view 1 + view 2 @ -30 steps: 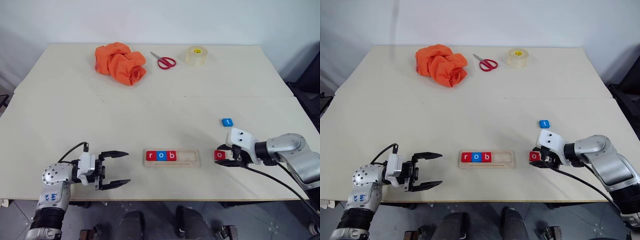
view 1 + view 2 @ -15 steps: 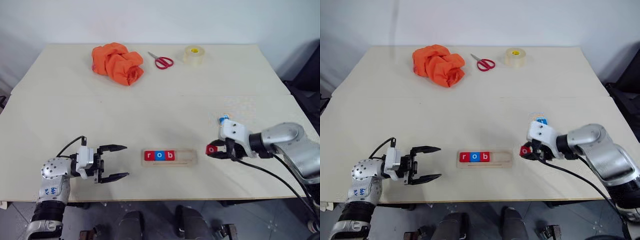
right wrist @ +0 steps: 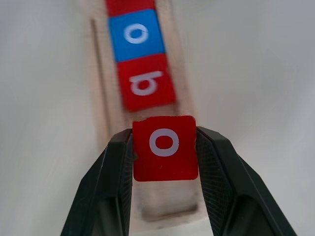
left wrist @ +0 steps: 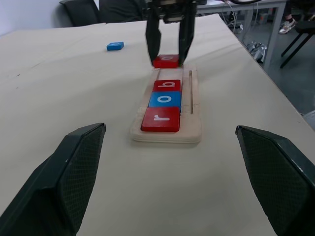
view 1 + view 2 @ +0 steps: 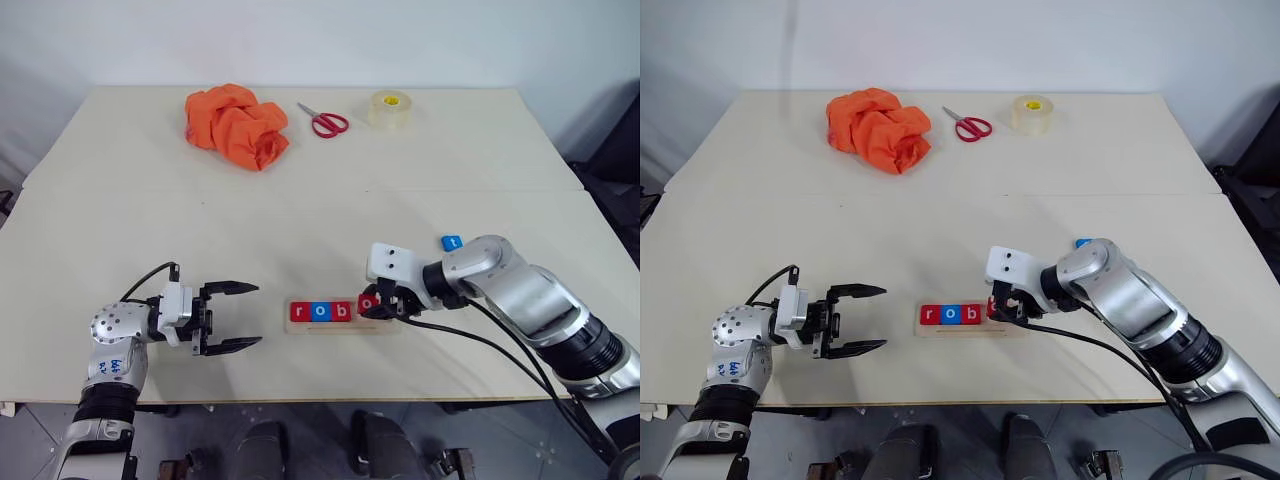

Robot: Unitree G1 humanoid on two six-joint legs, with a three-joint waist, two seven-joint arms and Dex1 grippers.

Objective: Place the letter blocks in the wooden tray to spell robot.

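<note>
The left gripper point(image 5: 228, 317) was spread and held nothing, near the left end of the wooden tray point(image 5: 342, 327). The tray held red r point(image 4: 161, 119), blue o point(image 4: 165, 99) and red b point(image 4: 167, 85) in a row. The right gripper point(image 3: 165, 162) pinched the second o point(image 3: 165, 147), a red square tile with a white letter, just above the fourth slot. The blue t point(image 5: 452, 243) lay on the table point(image 5: 320, 210), unplaced. Judged three done, two left.

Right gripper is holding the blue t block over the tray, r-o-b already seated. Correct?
Not quite: the right gripper holds the red o block, as the right wrist view shows. The blue t block lies on the table. r, o, b are seated in the wooden tray.
</note>
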